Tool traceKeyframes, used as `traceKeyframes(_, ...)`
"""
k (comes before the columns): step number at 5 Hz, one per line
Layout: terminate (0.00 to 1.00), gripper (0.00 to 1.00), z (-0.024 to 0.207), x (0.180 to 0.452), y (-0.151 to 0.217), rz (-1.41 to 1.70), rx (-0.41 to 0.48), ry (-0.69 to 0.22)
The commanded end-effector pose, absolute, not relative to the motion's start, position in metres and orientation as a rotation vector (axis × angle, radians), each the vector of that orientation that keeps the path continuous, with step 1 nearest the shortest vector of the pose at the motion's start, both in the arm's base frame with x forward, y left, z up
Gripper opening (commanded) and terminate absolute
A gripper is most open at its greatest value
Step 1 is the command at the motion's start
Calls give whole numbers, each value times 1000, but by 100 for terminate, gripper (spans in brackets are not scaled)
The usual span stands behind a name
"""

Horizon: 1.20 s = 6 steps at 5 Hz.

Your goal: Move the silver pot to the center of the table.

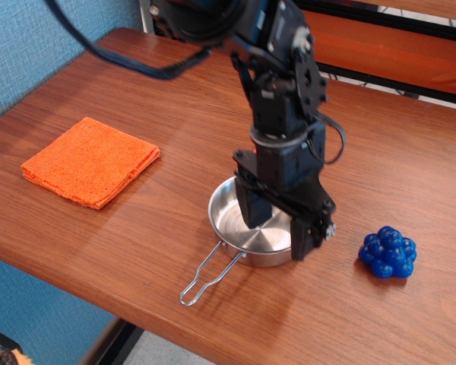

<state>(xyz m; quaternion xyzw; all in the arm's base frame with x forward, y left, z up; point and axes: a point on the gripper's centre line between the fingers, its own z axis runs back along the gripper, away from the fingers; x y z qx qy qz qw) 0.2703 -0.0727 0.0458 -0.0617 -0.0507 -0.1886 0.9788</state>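
The silver pot (239, 226) sits on the reddish-brown wooden table (175, 114), near the front edge and right of the middle. Its wire-loop handle (210, 274) points toward the front left. My gripper (277, 226) hangs over the pot's right side with its jaws apart. One finger (252, 207) is inside the pot and the other finger (304, 237) is outside the right rim. The rim passes between them, and they do not look clamped on it.
A folded orange cloth (91, 161) lies at the left of the table. A blue bumpy toy like a grape cluster (387, 252) lies right of the pot, near the front edge. A blue wall borders the table's left side.
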Motion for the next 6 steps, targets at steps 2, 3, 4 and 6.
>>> traceKeyframes(2, 0, 100, 117, 273, 12, -68, 116, -222)
traceKeyframes(3, 0, 100, 108, 274, 51, 52, 151, -158)
traceKeyframes(4, 0, 100, 100, 267, 90, 161, 159, -122)
traceKeyframes(6, 0, 100, 89, 250, 148, 342, 175, -102)
